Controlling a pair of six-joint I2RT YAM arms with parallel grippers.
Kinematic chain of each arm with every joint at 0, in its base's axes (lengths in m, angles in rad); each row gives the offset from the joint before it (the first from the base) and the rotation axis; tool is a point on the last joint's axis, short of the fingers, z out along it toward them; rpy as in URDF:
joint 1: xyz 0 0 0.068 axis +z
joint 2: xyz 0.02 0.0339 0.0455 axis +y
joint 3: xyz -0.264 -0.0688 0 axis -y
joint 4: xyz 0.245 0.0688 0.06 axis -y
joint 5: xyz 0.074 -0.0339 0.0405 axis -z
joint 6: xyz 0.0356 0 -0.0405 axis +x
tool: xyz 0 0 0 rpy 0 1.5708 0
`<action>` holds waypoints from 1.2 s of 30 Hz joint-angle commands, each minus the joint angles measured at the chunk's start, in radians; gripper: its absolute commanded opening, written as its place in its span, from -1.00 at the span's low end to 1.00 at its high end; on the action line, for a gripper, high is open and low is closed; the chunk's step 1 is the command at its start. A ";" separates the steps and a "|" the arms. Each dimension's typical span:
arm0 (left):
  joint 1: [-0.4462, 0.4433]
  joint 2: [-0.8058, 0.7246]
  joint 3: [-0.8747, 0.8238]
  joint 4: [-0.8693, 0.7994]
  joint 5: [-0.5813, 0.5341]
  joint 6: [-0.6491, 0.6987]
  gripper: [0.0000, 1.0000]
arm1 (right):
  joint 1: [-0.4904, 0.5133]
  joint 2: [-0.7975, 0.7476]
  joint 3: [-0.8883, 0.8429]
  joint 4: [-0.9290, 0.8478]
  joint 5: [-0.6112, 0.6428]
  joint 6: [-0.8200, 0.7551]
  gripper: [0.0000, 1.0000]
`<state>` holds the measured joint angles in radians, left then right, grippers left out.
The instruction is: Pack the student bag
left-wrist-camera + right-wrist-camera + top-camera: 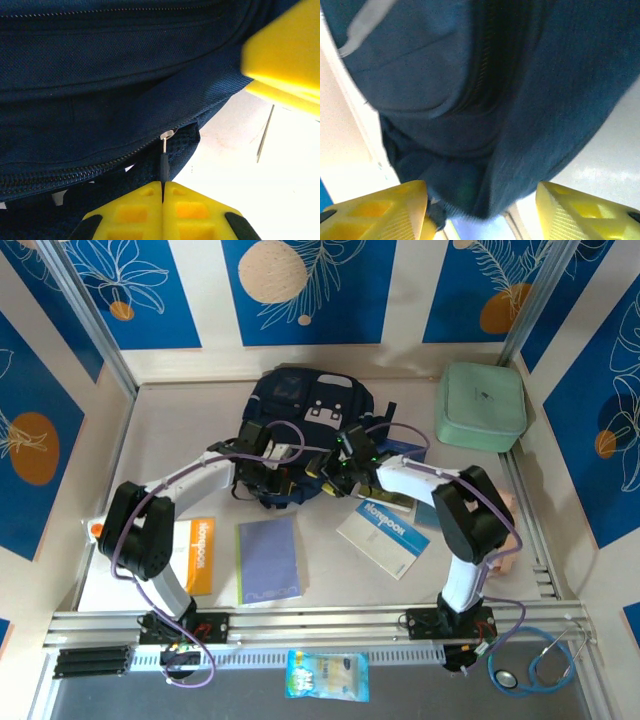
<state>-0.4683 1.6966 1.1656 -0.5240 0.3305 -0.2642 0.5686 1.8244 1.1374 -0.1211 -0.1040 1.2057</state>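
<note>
The student bag (300,405), navy with pale panels, lies at the back middle of the table. Both grippers are at its near edge. My left gripper (275,478) is shut on the black zip pull (163,167), which hangs from a metal slider at the end of the bag's (100,75) zip; the pull runs straight into the closed yellow fingers (190,210). My right gripper (335,465) stands open, its yellow fingertips (380,210) wide apart on either side of a hanging fold of the bag's (510,100) fabric, which neither fingertip pinches. One of its fingers shows blurred in the left wrist view.
A pale green zip case (481,405) sits at the back right. An orange notebook (200,555), a purple notebook (268,560) and a white-and-blue notebook (385,532) lie near the arms. A snack packet (327,675) and a stethoscope (540,660) rest by the front rail.
</note>
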 commanded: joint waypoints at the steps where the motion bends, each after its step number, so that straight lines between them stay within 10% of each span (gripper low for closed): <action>1: -0.004 -0.006 -0.013 -0.003 -0.016 -0.009 -1.00 | -0.004 0.039 0.065 -0.022 0.026 0.043 0.21; 26: -0.043 0.112 0.131 -0.090 -0.087 0.044 -0.61 | 0.025 0.082 0.108 -0.011 -0.013 0.031 -0.35; 36: -0.040 0.072 0.141 -0.131 -0.154 0.073 -1.00 | 0.007 0.055 0.101 -0.048 0.038 -0.001 -0.54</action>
<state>-0.5064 1.7977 1.2858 -0.5991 0.2279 -0.2214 0.5819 1.8912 1.2098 -0.1513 -0.0875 1.2377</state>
